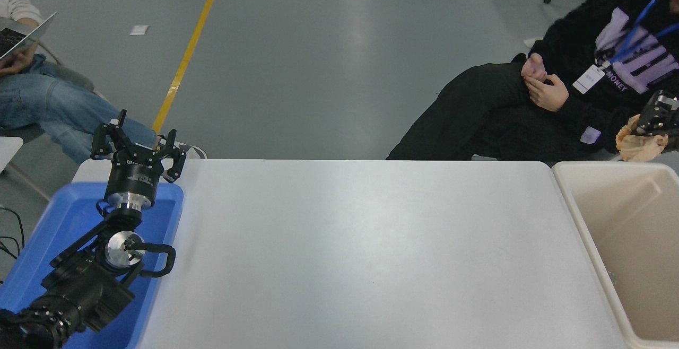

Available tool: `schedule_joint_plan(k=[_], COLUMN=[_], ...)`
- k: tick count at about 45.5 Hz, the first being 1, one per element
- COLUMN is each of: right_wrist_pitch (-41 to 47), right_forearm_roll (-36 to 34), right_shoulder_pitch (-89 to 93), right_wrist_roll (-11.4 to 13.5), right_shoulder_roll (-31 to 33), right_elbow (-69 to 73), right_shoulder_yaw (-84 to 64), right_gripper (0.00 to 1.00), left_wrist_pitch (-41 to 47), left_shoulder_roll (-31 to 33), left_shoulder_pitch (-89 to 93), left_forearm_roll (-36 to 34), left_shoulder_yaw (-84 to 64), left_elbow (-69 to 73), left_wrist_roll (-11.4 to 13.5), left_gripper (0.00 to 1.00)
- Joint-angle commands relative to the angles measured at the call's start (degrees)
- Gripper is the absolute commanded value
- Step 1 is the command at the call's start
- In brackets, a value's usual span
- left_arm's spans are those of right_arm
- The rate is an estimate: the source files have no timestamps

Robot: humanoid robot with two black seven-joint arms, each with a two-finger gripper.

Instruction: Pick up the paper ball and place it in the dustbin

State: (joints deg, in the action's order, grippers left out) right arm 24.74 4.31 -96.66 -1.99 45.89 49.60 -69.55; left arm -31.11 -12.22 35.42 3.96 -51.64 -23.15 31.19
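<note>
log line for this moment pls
right gripper shut on paper ball | ball above far rim of dustbin, not dropped | left gripper open, parked over blue tray

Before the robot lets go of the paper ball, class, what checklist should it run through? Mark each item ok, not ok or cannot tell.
1. Paper ball held in the right claw: ok, the wad sits against the claw at the right edge.
2. Ball above the dustbin opening: cannot tell, it appears just past the far rim, and one view gives no depth.
3. Bin mouth unobstructed: ok, the visible inside is bare apart from small specks low on the wall.
4. Person's hands away from the bin: ok, they are clasped on the lap.
5. Left claw out of the way: ok, parked open over the blue tray.
</note>
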Motion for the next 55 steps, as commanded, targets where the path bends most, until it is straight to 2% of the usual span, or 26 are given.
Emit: schedule_joint_plan(k=[1, 12, 18, 25, 34, 37, 38, 47, 55], right_wrist_pitch=[-13.7, -14.7, -14.8, -14.9, -15.1, -15.8, -18.2, -22.1, -22.4], right_forearm_roll=[-0.5, -0.5, -0.5, -0.4, -0.4, -0.4, -0.4, -0.4, -0.4], right_shoulder_pitch=[24.7, 41.3, 48.1, 51.6, 52.1, 51.7, 51.7, 52.1, 52.0], right_wrist_roll=[0.1, 0.1, 0.1, 0.2, 0.2, 0.1, 0.1, 0.1, 0.1], right_shoulder_roll=[-0.1, -8.0, -10.3, -13.5, -13.8, -13.7, -13.7, -13.9, -13.9], right_elbow=[-13.0, -29.5, -36.7, -41.2, -42.2, -42.4, -42.3, -41.5, -41.4], right_shoulder_yaw=[9.8, 17.5, 24.1, 25.1, 25.1, 25.3, 25.3, 25.4, 25.4], right_gripper=[0.00, 0.00, 0.00, 0.00, 0.00, 0.43, 0.62, 0.73, 0.74], left_wrist_pitch=[0.0, 0.0, 0.0, 0.0, 0.0, 0.0, 0.0, 0.0, 0.0], left_shoulder_roll=[0.0, 0.0, 0.0, 0.0, 0.0, 0.0, 0.0, 0.0, 0.0], left_shoulder_pitch=[0.0, 0.0, 0.0, 0.0, 0.0, 0.0, 0.0, 0.0, 0.0], left_forearm_roll=[0.1, 0.1, 0.1, 0.1, 0.0, 0.0, 0.1, 0.0, 0.0], left_shoulder_yaw=[0.0, 0.0, 0.0, 0.0, 0.0, 0.0, 0.0, 0.0, 0.0], left_elbow=[0.0, 0.0, 0.0, 0.0, 0.0, 0.0, 0.0, 0.0, 0.0], left_wrist_roll=[0.0, 0.0, 0.0, 0.0, 0.0, 0.0, 0.0, 0.0, 0.0], left_gripper=[0.99, 0.99, 0.99, 0.99, 0.99, 0.99, 0.99, 0.99, 0.99])
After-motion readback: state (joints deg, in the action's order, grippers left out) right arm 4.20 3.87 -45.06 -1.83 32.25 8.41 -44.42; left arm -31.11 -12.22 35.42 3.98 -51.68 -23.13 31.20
